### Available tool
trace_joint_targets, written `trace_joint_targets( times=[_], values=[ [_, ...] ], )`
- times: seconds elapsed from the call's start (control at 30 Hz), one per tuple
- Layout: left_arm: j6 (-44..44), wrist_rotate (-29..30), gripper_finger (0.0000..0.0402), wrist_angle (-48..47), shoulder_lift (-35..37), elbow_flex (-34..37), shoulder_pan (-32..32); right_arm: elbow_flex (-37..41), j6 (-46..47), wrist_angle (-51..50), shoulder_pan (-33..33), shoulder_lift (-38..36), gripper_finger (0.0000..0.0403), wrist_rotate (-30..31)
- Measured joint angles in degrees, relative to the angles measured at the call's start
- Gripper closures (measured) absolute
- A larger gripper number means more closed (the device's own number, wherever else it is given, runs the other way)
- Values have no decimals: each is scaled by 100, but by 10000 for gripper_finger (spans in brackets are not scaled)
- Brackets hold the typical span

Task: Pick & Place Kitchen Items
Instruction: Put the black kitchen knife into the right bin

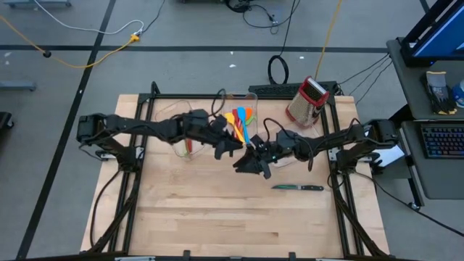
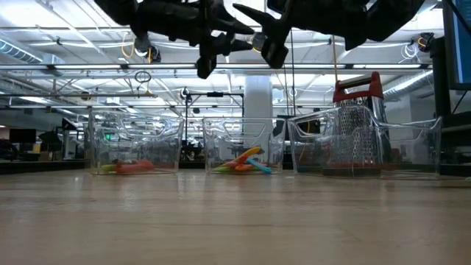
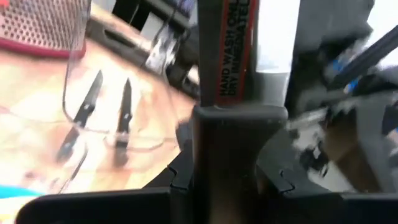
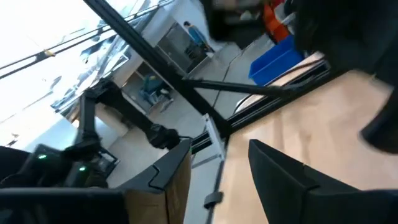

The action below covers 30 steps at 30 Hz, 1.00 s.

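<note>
Knife (image 3: 227,56), black handle, clamped upright in left gripper (image 1: 226,147) jaws, mid-tabletop, just beside right gripper (image 1: 250,161), whose jaws stand apart with nothing between them. Blade sticker reads "HAND WASH ONLY / DRY IMMEDIATELY", partly cut off. Second knife (image 1: 298,188) lies flat near the right frame rail. Front half of tabletop (image 1: 217,225) is open wood. Colored spatulas (image 1: 240,120) sit in the middle clear bin (image 2: 239,147); box grater (image 1: 307,100) at the back right.

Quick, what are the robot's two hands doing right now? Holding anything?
Left gripper: shut on a black-handled knife.
Right gripper: open, holding nothing.
</note>
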<state>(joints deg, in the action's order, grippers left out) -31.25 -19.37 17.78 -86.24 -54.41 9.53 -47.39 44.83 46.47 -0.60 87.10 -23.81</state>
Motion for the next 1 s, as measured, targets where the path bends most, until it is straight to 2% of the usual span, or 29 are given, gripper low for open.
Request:
trace_joint_targets(
  times=[0.23, 0.47, 0.57, 0.73, 1.0],
  values=[
    [1021, -22, 318, -1981, 0, -948, 46, 159, -307, -16, 260, -455, 267, 45],
    [1516, 192, 318, -3271, 2, -1564, 108, 885, -659, -448, 439, -1561, 281, 657],
    [1577, 192, 318, -3442, 2, -1642, 95, 1214, -799, -657, 516, -2157, 288, 895],
    [1570, 208, 318, -3482, 2, -1642, 19, 1629, -894, -895, 743, -3094, 301, 901],
    [1110, 609, 318, -3372, 2, -1642, -276, 1748, -1373, -2058, 1162, -4420, 325, 876]
  ],
)
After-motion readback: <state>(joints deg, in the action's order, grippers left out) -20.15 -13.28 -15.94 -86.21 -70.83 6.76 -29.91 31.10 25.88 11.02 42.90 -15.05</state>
